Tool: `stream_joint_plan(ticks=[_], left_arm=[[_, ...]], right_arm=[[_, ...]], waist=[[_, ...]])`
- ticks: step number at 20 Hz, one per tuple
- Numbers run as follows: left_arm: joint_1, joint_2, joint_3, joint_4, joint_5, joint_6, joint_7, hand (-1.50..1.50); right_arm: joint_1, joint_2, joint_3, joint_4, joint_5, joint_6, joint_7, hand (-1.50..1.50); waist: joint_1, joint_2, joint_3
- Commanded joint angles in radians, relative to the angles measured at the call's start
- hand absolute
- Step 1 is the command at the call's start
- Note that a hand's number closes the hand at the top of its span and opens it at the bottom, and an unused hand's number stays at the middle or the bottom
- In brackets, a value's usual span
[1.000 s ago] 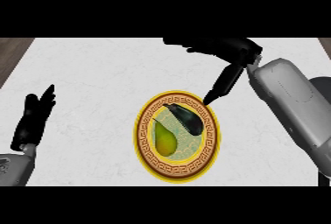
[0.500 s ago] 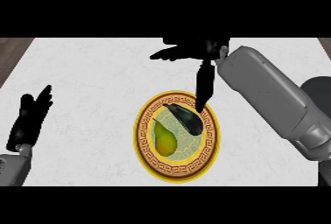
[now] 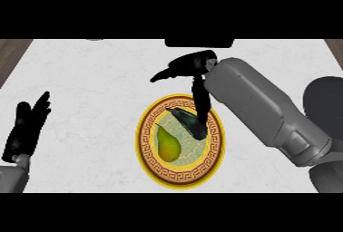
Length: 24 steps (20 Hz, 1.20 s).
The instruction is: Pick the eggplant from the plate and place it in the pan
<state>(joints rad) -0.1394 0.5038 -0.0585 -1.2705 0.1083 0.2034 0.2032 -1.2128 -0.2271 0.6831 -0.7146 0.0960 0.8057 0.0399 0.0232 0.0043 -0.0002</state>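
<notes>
- We see bare white marble counter (image 3: 87, 77) on every side of the round yellow plate with a brown key-pattern rim (image 3: 149, 152), which sits near the middle.
- On it lie the dark purple eggplant (image 3: 188, 122) and a yellow-green pear (image 3: 167, 144).
- Our right hand (image 3: 194, 68) hangs spread, one finger pointing down at the eggplant.
- Our left hand (image 3: 26, 129) rests open near the left edge.

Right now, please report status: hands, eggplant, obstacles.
Right hand open above the plate. Left hand resting open. Eggplant on plate beside pear.
</notes>
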Motion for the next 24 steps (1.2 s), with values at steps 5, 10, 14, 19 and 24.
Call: stream_joint_plan(ticks=[5, 10, 14, 19, 24], left_arm=[[0.0, 0.004, 0.043, 0.012, -0.013, -0.04, -0.009, 0.0], [0.028, -0.054, 0.038, 0.012, -0.037, -0.014, -0.03, 0.0], [0.005, -0.052, 0.059, 0.034, -0.053, -0.033, -0.007, 0.0], [0.003, 0.002, 0.105, -0.016, -0.035, -0.095, 0.035, 0.0], [0.011, -0.04, 0.112, -0.013, -0.076, -0.069, 0.013, 0.0]], right_arm=[[0.069, 0.048, 0.026, 0.029, 0.194, -0.076, -0.097, -1.5], [0.11, 0.116, 0.038, 0.02, 0.274, -0.09, -0.047, -1.5], [0.147, 0.066, -0.013, -0.048, 0.3, -0.005, -0.048, -1.5], [0.15, 0.115, -0.035, 0.03, 0.381, -0.068, -0.119, -1.5], [0.187, 0.142, -0.078, 0.021, 0.435, -0.057, -0.117, -1.5]], waist=[[-0.011, 0.0, 0.0], [-0.011, -0.001, 0.0], [-0.019, -0.005, 0.0], [-0.012, -0.003, 0.0], [-0.016, -0.004, 0.0]])
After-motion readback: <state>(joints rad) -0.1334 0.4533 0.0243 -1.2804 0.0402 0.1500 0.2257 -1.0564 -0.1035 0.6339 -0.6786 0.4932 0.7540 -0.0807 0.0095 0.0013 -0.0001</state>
